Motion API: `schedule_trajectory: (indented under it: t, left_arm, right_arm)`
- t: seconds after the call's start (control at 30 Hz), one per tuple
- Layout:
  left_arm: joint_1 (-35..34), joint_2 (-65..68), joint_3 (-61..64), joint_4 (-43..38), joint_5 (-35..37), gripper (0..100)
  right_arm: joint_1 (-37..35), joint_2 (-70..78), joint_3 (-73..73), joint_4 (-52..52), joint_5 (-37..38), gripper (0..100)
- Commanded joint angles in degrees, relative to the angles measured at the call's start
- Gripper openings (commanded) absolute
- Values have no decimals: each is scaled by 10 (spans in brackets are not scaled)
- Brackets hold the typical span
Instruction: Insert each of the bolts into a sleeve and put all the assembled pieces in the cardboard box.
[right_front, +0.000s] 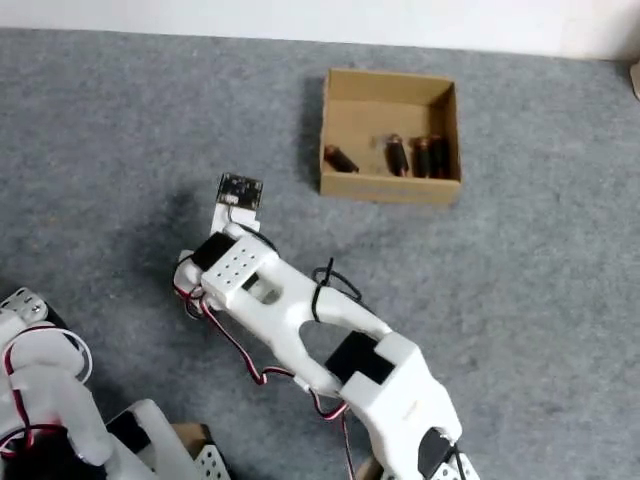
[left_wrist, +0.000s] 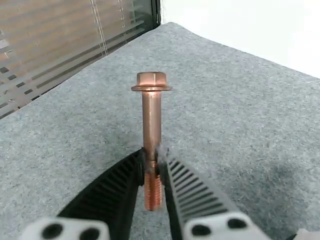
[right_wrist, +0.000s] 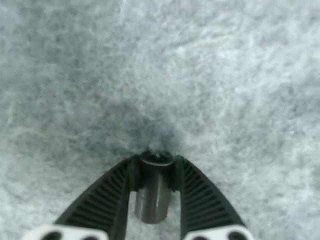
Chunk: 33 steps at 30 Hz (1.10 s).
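Left tool (left_wrist: 151, 154) is shut tight on a copper flange bolt (left_wrist: 151, 115), pinching the shank just above the threads. Hex head sticks out past the tips, threaded end back twd the wrist. Right tool (right_wrist: 156, 161) is closed round a dark metal sleeve (right_wrist: 152, 197), jaws apart just by the sleeve's width. The sleeve lies along the tool w/ its far end pointed down at the grey table (right_front: 540, 300).

In the high view the right arm (right_front: 300, 310) stretches to left of ctr, and the left arm (right_front: 45, 390) sits folded at near left. Cardboard box (right_front: 390, 188) is at the far side, just right of ctr, well apart from both arms, w/ finished pcs (right_front: 398, 155) lying in it.

Step, as I read it: mating, one part in each tool, not yet joined. Next move prob needs the tools brought together and the axes lined up. Snag: the bolt is held by its thread end, so a regrip may be needed before the threads can enter.

Hard to tell:
- whether the sleeve touches the table
- right tool's tips, which sit under the wrist in the high view
- left arm, cut off at the edge
- pcs in box, approx three or four, count unsure
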Motion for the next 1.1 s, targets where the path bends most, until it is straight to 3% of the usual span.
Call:
schedule_trajectory:
  t: [0.0,0.2,0.33,0.77,1.07]
  left_arm:
    - [-5,0,-21,-1,-1,6]
    - [-4,0,-7,-2,-1,6]
    - [-4,0,1,-4,-1,6]
    - [-7,0,2,6,-4,6]
    - [5,0,-3,3,0,6]
  right_arm:
    - [18,-75,-8,15,0,5]
    - [23,-134,-12,20,90,5]
    - [51,-224,-12,61,110,5]
    - [221,-503,-9,77,312,5]
    - [320,-644,15,165,422,5]
